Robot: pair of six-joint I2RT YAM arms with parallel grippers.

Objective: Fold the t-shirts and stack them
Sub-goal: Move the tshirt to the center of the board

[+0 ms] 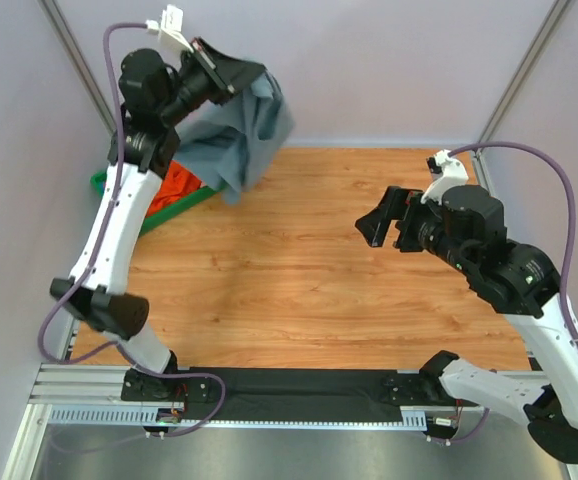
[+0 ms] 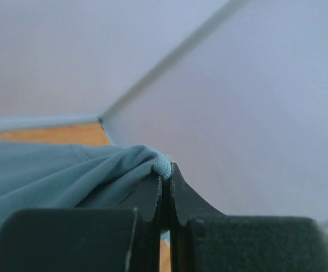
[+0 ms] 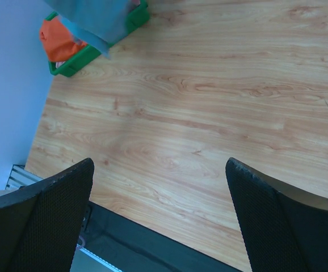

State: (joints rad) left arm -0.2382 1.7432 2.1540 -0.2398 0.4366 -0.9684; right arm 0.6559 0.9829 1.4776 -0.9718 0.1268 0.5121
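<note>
While the grey-blue t-shirt [image 1: 237, 140] hangs lengthwise down over the green bin [image 1: 106, 184] at the far-left corner, the left pincer [image 1: 231, 72] is clamped on its top edge. The right pincer [image 1: 379, 222], jaws apart, hovers well off to its right above the worktop [image 1: 299, 300].

Soft matt cloth t-shirt [image 1: 239, 140] (smooth wood-grain table [image 1: 309, 280])

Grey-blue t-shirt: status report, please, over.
Left gripper jaws shut on grey-blue t-shirt, held aloft, hanging by green bin. Right gripper open, empty, over table. Orange t-shirt in bin. Nothing in the way.
</note>
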